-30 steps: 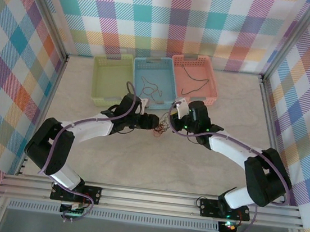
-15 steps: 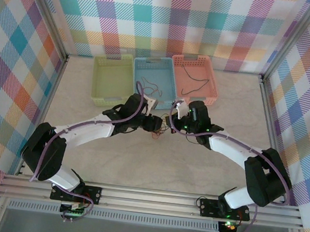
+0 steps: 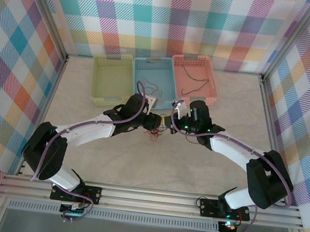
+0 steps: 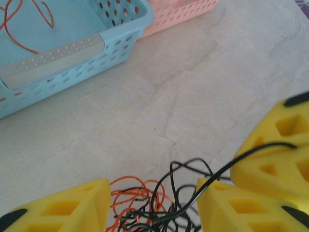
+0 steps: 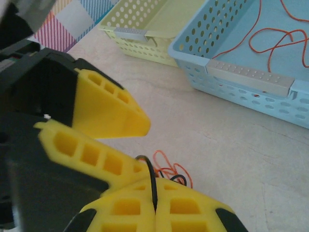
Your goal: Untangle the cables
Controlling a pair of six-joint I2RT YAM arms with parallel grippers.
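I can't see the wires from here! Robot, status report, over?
Right tool shut on black cable. Left tool open, straddling orange-black tangle. Blue basket beyond, clear of it.

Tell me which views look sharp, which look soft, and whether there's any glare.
Top external: even, glare-free light, sharp, though the tangle of thin black and orange wires is tiny. Left wrist: that tangle and the left gripper's yellow fingers look slightly soft. Right wrist: the light blue perforated plastic basket is crisp, the right gripper's yellow fingers softer.

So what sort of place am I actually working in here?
Probably a purpose-built robot test cell, not a home: plaid panels on an aluminium frame enclose the table, and three plastic baskets sit at its far edge.
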